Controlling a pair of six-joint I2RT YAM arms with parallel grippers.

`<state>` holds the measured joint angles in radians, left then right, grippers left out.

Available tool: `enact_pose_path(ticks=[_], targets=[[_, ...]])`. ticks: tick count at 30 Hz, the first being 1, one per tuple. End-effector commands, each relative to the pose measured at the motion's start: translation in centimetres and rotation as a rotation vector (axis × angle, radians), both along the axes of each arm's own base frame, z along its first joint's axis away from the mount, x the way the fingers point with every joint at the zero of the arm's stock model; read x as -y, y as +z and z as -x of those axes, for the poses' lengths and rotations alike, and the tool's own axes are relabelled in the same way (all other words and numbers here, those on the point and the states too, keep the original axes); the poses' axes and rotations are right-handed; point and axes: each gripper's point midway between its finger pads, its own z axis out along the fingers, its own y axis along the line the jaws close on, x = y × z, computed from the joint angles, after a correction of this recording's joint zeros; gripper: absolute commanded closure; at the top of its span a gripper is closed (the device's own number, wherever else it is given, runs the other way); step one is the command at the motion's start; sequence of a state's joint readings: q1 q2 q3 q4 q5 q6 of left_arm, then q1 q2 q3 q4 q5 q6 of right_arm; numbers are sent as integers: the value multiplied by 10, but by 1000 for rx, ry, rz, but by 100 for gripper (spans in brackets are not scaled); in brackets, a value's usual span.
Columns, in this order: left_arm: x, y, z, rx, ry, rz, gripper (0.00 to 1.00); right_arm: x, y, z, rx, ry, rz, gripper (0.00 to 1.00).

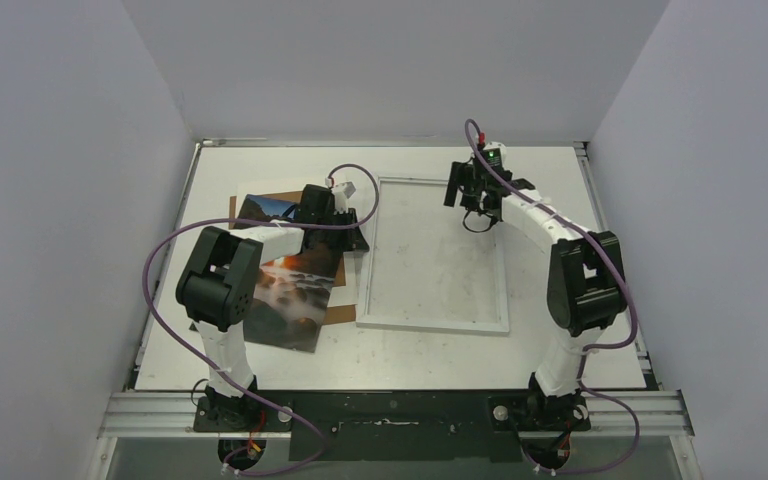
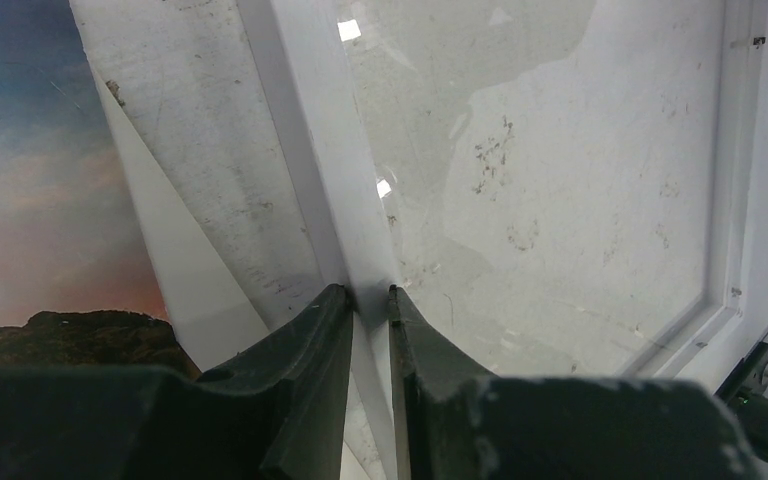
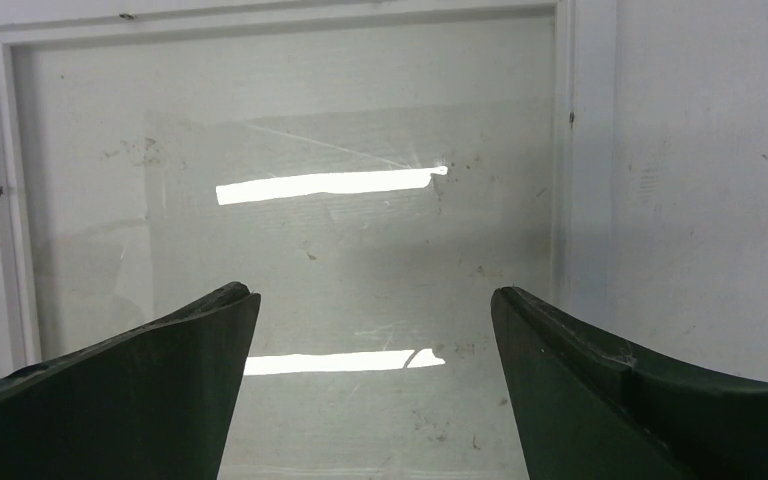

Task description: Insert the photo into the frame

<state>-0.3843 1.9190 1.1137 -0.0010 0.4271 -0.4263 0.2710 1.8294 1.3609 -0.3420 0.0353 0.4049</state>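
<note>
Orange-red at its centre, the photo [image 1: 288, 285] lies flat at the left of the table [image 1: 560, 350], resting on a brown board [image 1: 338, 314] whose edges show beyond it. It is outside the frame [image 1: 368, 285] and just beside the frame's left rail. Its long axis runs from the near edge to the far edge with a slight tilt, and the blue-sky end points away from the arm bases. The left gripper [image 2: 365, 300] has its fingers [image 2: 312, 340] pinched on the frame's left rail [image 2: 310, 150]. In the left wrist view the white strip passes straight between the pads. The frame sits at the middle of the table, its long axis also near to far and roughly parallel to the photo, with the table showing through its clear pane. Whether its face or its back is uppermost cannot be told. The right gripper [image 3: 372, 295] hovers over the far right part of the frame, fingers spread wide and holding nothing. Judgement: the step in hand is positioning the frame, and insertion has not begun. The next move calls for settling the frame with its open side up. The thin print must then be lifted by an edge and squared to the rails without bending it.
</note>
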Motion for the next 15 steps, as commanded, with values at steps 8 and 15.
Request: enact_pose_path(ticks=[8,15], targets=[[-4,11,-2,-1,-10,4,82,-12,12,-60,140,-38,-32,10],[-9,12,-4,-4,-7,7,82,-18,-10,-69,110,-34,-28,10]])
